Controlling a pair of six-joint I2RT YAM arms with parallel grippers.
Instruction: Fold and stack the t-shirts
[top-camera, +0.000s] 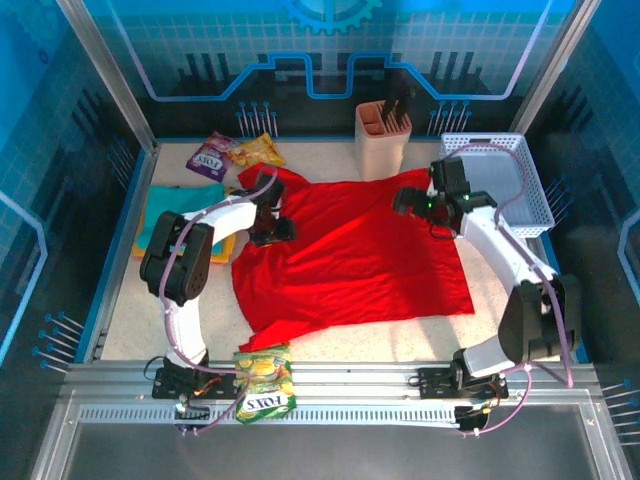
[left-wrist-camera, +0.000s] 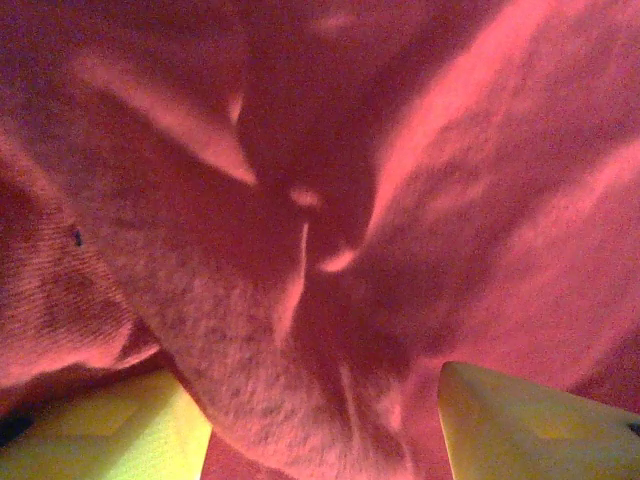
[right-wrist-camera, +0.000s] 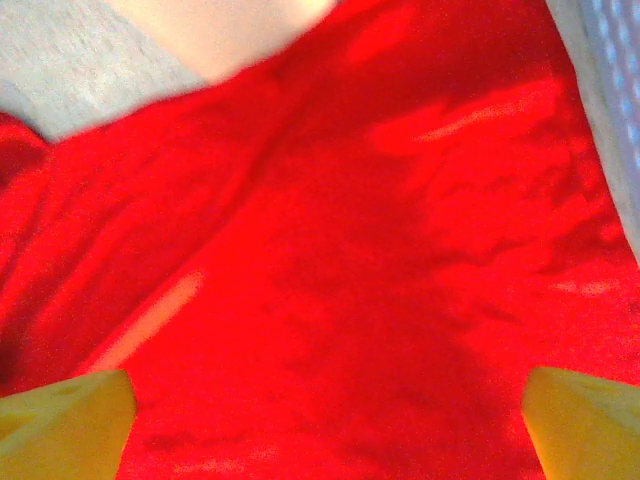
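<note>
The large red t-shirt lies spread across the middle of the table. My left gripper is pressed down on its upper left part, near a sleeve. In the left wrist view the red cloth bulges up in a thick fold between my yellow fingertips, and that gripper is open. My right gripper hovers over the shirt's upper right corner, wide open with flat red cloth below it. A folded teal shirt rests on an orange-yellow one at the left.
Snack packets lie at the back left and on the front rail. A beige holder stands behind the shirt. A white basket sits at the back right, close to my right arm.
</note>
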